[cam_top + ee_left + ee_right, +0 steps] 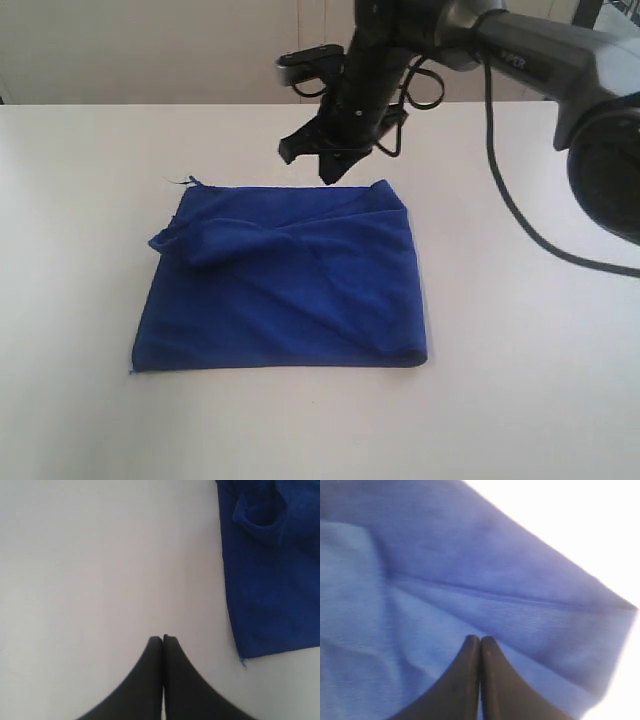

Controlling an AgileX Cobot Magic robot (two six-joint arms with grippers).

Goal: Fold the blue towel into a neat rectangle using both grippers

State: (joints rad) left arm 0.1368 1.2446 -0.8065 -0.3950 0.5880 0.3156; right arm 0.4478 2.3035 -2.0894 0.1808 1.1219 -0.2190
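Blue towel (290,290) lies folded mid-table (520,350), rumpled at its ten o'clock corner. Right gripper (480,639) hangs over its twelve o'clock edge, fingers pressed together, pinching nothing. Left gripper (163,639) is over bare table, fingers pressed together.

Right hand (479,640) with jaws together above the blue towel (445,580)

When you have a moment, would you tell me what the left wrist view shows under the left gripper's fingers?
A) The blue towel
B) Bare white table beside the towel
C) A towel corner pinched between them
B: the left gripper, its fingers pressed together and empty, is over the bare white table, with the blue towel lying apart to one side.
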